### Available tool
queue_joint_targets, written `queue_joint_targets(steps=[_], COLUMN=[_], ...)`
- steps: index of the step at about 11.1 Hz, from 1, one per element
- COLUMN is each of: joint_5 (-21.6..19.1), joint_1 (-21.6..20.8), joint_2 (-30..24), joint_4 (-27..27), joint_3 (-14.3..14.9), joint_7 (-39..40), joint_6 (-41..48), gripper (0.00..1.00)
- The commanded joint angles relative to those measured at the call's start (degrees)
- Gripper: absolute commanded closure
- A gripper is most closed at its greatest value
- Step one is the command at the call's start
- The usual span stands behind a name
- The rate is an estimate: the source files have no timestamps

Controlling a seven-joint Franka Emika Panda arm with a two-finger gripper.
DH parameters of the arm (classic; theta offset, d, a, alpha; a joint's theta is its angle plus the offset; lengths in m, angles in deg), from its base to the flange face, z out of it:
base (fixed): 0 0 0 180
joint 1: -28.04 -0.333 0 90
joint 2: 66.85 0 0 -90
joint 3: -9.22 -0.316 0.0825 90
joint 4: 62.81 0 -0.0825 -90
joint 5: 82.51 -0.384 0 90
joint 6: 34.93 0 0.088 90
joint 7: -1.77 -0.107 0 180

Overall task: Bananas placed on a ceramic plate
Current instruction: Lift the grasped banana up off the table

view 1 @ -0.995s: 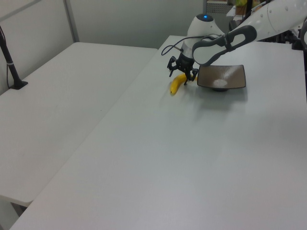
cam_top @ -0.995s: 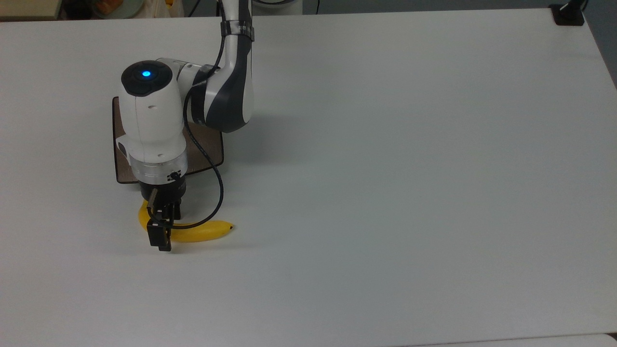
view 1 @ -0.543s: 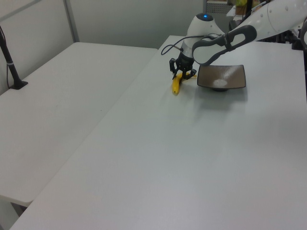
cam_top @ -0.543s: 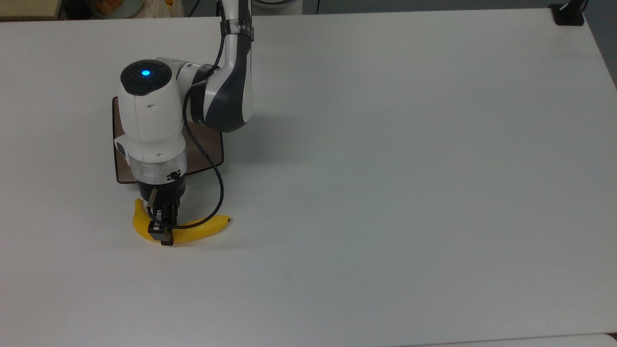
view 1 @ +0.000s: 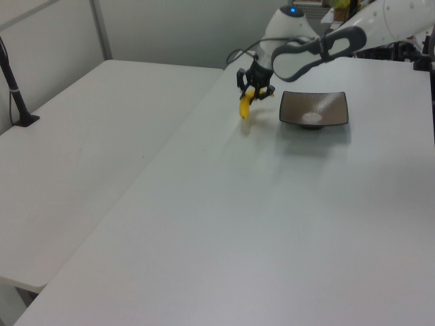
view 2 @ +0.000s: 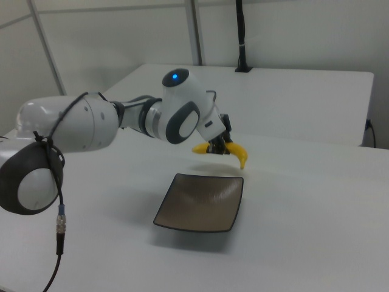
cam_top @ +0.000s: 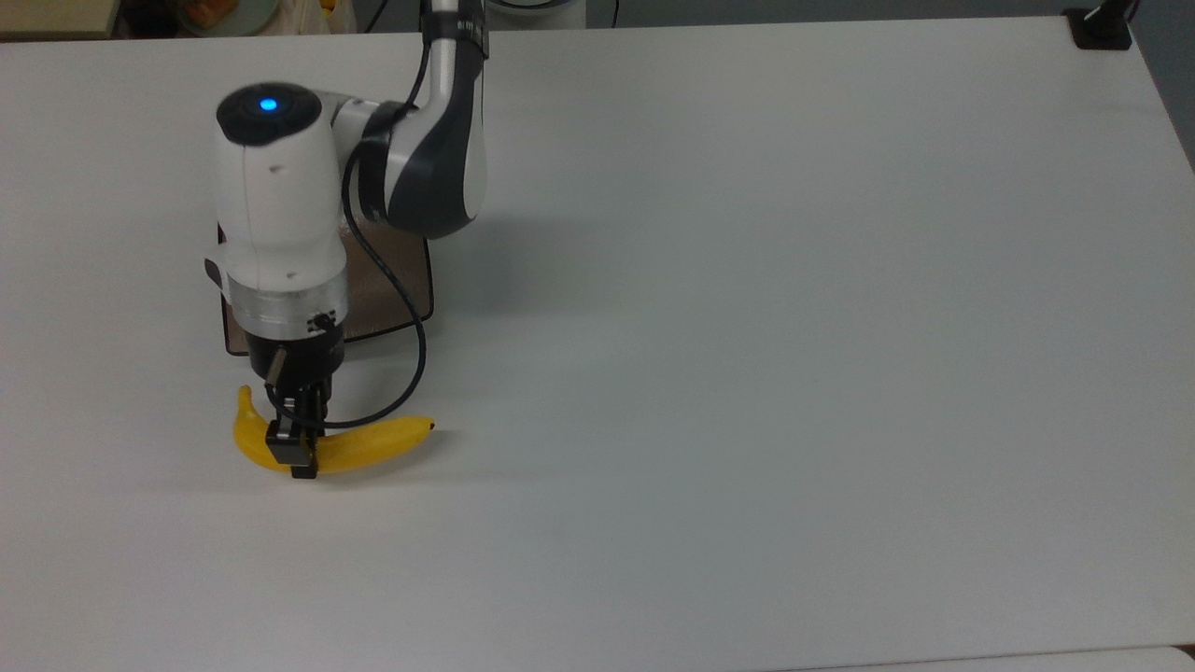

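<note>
The white surface (cam_top: pixel 747 327) is bare apart from my work near one corner. There sits the ceramic plate (view 2: pixel 200 204), square, brown and still without fruit. My arm (cam_top: pixel 280 205) reaches over it from the far edge. The bananas (cam_top: pixel 355 450), really one yellow banana, were lying flat on the surface a second ago; now the fruit hangs in the air just beside the plate's edge, its dark tip drooping a little in the right view. My fingers (cam_top: pixel 291 439) are clenched on it around its middle. So the pickup looks done, I judge, and what remains is carrying it over the plate and setting it down.
</note>
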Motion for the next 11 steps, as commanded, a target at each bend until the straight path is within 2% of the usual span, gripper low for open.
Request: queue_joint_targets(steps=[1, 4, 6, 8, 11], joint_5=[1.02, 1.02, 1.11, 1.11, 1.11], joint_1=[-0.21, -0.91, -1.71, -2.41, -2.68], joint_2=[-8.44, -15.82, -23.11, -28.05, -29.91], joint_4=[3.2, 4.95, 10.9, 14.97, 15.59], joint_3=[-0.36, -0.53, -0.45, -0.45, -0.45], joint_7=[3.3, 10.84, 17.52, 27.6, 49.3], joint_6=[4.26, 13.66, 16.75, 22.09, 35.27], gripper=[0.83, 0.83, 0.83, 0.83, 0.84])
